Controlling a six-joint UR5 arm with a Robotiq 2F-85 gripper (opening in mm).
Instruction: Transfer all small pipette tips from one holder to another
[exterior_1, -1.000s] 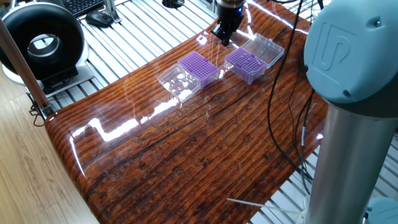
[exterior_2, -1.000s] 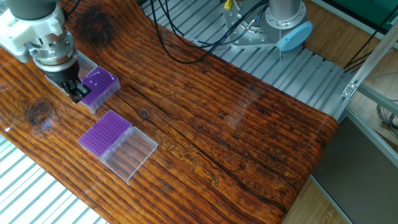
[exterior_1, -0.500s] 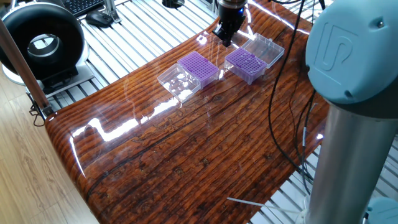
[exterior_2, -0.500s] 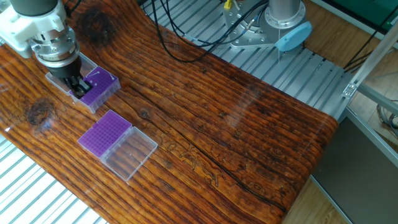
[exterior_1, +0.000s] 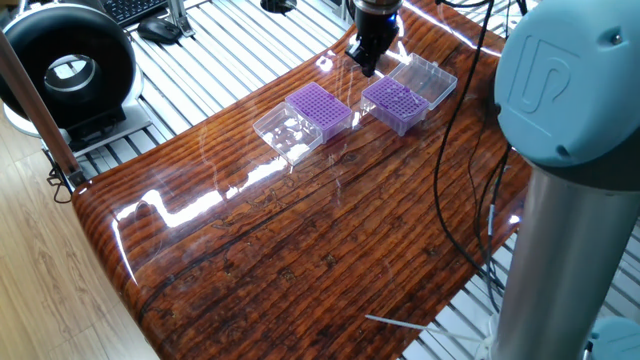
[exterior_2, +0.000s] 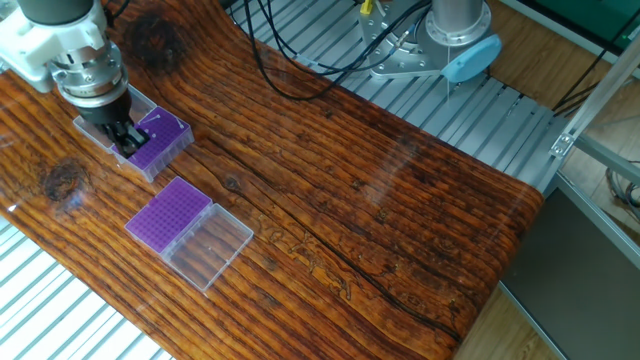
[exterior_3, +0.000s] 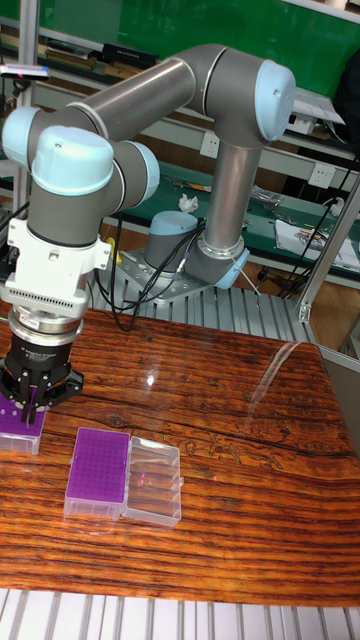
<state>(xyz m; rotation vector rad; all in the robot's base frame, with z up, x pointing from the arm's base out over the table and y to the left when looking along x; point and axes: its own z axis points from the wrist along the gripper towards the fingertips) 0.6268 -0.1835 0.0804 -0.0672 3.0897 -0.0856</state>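
Observation:
Two purple holders with clear hinged lids lie on the wooden table. The far holder (exterior_1: 395, 102) (exterior_2: 160, 140) (exterior_3: 20, 425) shows a purple grid of holes with only a few small white pipette tips (exterior_1: 397, 96), some lying across its top and some in its holes. The near holder (exterior_1: 320, 108) (exterior_2: 170, 215) (exterior_3: 98, 462) shows only purple holes. My gripper (exterior_1: 365, 66) (exterior_2: 126, 143) (exterior_3: 35, 402) points down over the far holder's edge, fingers drawn together. A tip between the fingers is too small to make out.
The arm's grey column (exterior_1: 570, 200) fills the right foreground. Its base (exterior_2: 455, 40) stands on the slatted metal bench past the table. Black cables (exterior_1: 445, 170) trail across the wood. A round black device (exterior_1: 65, 65) sits off the table's left end, and a thin white stick (exterior_1: 400, 325) lies near the front edge.
The gripper shifted slightly toward the far holder about a second ago and has since stayed nearly still. The holders have not moved.

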